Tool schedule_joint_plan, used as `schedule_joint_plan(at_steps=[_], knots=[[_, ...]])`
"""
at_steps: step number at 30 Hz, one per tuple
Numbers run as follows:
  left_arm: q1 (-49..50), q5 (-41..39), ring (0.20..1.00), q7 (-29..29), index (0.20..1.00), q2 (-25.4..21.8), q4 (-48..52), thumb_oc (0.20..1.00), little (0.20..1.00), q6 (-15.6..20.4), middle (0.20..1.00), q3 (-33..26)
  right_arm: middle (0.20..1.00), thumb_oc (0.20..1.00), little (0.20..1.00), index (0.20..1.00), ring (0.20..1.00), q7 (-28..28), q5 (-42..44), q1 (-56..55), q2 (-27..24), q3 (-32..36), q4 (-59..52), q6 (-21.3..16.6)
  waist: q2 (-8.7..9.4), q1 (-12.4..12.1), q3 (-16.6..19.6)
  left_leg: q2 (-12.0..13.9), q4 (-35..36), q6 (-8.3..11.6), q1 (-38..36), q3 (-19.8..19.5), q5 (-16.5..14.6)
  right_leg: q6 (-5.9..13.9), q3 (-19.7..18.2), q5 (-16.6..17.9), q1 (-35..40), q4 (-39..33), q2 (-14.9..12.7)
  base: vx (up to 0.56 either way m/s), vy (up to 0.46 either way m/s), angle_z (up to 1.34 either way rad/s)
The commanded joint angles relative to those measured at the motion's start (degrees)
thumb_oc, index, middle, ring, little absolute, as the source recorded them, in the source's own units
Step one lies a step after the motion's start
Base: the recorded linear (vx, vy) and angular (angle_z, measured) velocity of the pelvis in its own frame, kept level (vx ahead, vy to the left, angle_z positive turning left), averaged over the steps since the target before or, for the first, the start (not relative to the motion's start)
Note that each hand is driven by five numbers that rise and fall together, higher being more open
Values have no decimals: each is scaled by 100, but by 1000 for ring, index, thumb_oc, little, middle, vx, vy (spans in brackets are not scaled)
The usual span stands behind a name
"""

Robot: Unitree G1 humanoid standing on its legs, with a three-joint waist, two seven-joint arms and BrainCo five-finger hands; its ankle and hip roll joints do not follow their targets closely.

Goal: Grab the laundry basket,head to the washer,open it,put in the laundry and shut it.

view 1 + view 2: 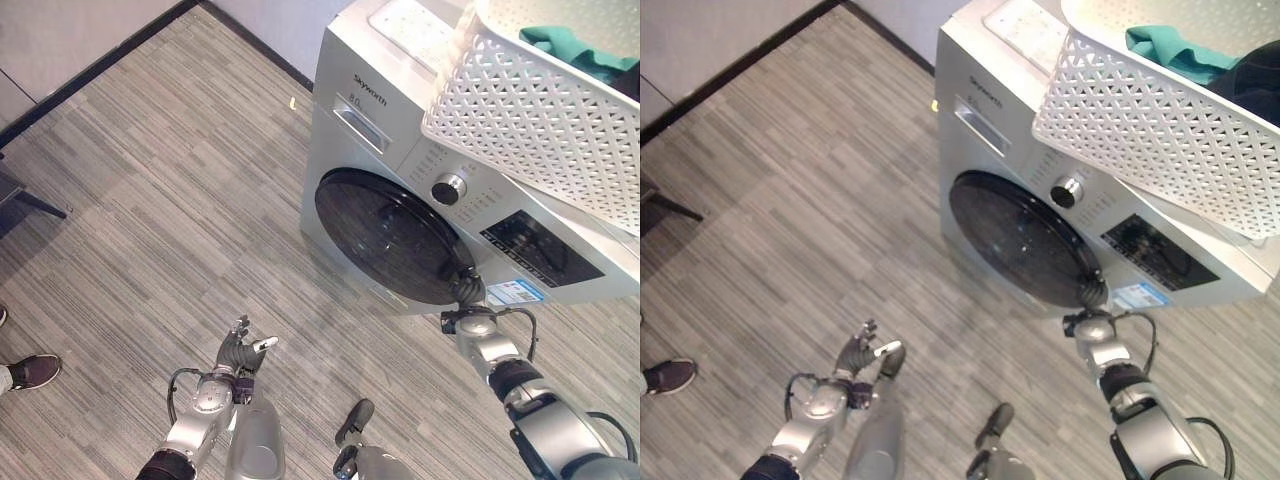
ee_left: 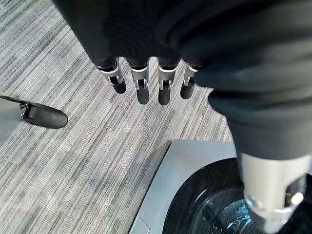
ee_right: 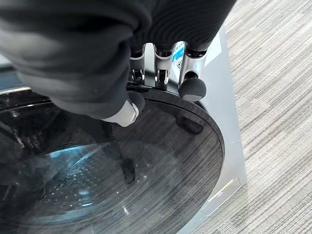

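Right robot hand at the washer door's rim

The right robot hand (image 3: 161,58) curled its fingers on the rim of the silver front-loading washer's (image 1: 345,150) round dark glass door (image 1: 385,235), which was closed. The white lattice plastic laundry basket (image 1: 530,120) with teal cloth (image 1: 1170,50) sat on top. A white-and-blue label (image 1: 515,293) was illegible. The left robot hand (image 1: 242,350) hung spread over grey floor.

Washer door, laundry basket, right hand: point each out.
washer door (image 1: 385,235), left eye view, middle of the dark glass.
laundry basket (image 1: 520,115), left eye view, white lattice side wall.
right hand (image 1: 467,291), left eye view, fingers at the door's rim.
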State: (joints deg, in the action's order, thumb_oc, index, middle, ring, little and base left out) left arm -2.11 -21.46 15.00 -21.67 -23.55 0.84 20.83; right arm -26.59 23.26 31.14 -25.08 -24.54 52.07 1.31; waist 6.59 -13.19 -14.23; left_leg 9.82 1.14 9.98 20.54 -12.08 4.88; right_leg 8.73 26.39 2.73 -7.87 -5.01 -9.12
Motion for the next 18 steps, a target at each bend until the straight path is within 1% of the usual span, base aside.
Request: schedule_joint_plan(at_steps=[1,2,3,4,5,6,7,8,9,10,12,14,15,18], knots=[[-255,-4,1000,178,1000,-75,518,1000,1000,231,1000,213,200,200,200,200,200,1681,189,178,2549,-989,-65,164,4,-603,-863,-206,330,-351,151,-151,18,-30,-201,-662,342,620,-378,0,0,0],[-257,-4,1000,178,1000,-78,518,1000,1000,231,1000,214,200,200,200,200,200,1681,192,183,2552,-986,-62,163,6,-605,-864,-205,330,-351,152,-151,17,-31,-201,-663,342,620,-377,20,-30,-1],[-264,12,1000,186,1000,-91,527,1000,1000,212,1000,233,200,200,200,200,200,1676,584,160,2628,-857,-49,135,-1,-609,-862,-206,331,-351,158,-160,15,-31,-195,-664,337,618,-370,0,0,0],[-265,11,1000,187,1000,-94,528,1000,1000,211,1000,235,200,200,200,200,200,1677,590,164,2629,-855,-46,134,1,-611,-862,-206,331,-351,159,-160,14,-32,-196,-664,336,618,-369,0,0,0],[-286,6,1000,156,1000,-75,536,1000,1000,175,1000,268,200,200,200,200,200,1791,1358,80,2791,-633,-81,83,-19,-635,-857,-210,333,-353,166,-158,12,-34,-196,-668,326,619,-367,5,-3,3],[-293,15,1000,146,1000,-68,548,1000,1000,160,1000,299,200,200,200,200,200,1806,1730,-1,2858,-574,-169,45,-20,-643,-856,-212,334,-349,171,-155,10,-31,-197,-666,327,614,-365,0,0,0],[-291,14,1000,146,1000,-68,548,1000,1000,160,1000,301,200,200,200,200,200,1803,1736,-5,2856,-577,-173,45,-19,-644,-853,-212,334,-349,171,-154,9,-32,-198,-666,327,614,-365,6,-5,3],[-301,27,1000,105,1000,-41,548,1000,1000,130,1000,352,200,200,200,200,200,1907,2424,-157,2977,-492,-213,34,-27,-659,-844,-207,330,-344,173,-151,5,-28,-190,-660,330,614,-367,0,0,0],[-300,26,1000,105,1000,-41,548,1000,1000,131,1000,353,200,200,200,200,200,1906,2431,-160,2975,-494,-215,34,-27,-660,-841,-207,330,-344,173,-150,4,-28,-191,-660,329,614,-367,0,0,0],[-337,7,1000,92,1000,-20,550,1000,1000,113,1000,400,200,200,200,200,200,2018,3145,-308,3090,-452,-376,5,-26,-676,-831,-207,332,-337,169,-145,-4,-23,-201,-655,324,612,-356,0,0,0],[-370,-32,1000,78,1000,-16,522,1000,1000,101,1000,434,200,200,200,200,200,2069,3394,-514,3110,-621,-619,-40,5,-674,-817,-195,332,-338,140,-129,-12,-14,-211,-645,332,619,-351,0,0,0],[-367,-40,1000,64,1000,-13,497,1000,1000,87,1000,464,200,200,200,200,200,2088,3435,-621,3095,-725,-740,-19,25,-669,-801,-187,333,-338,119,-125,-17,-8,-214,-640,340,618,-351,13,3,-2],[-358,-73,1000,22,1000,3,395,1000,1000,84,1000,548,200,200,200,200,200,2090,3403,-761,3037,-934,-878,-8,68,-671,-748,-179,331,-340,81,-129,-34,1,-207,-642,377,625,-355,26,5,-3],[-391,-97,1000,4,1000,17,336,1000,1000,88,1000,621,200,200,200,200,200,2132,3236,-802,2960,-1047,-917,33,107,-666,-702,-181,323,-344,42,-162,-50,6,-174,-652,432,655,-361,24,-5,1]])
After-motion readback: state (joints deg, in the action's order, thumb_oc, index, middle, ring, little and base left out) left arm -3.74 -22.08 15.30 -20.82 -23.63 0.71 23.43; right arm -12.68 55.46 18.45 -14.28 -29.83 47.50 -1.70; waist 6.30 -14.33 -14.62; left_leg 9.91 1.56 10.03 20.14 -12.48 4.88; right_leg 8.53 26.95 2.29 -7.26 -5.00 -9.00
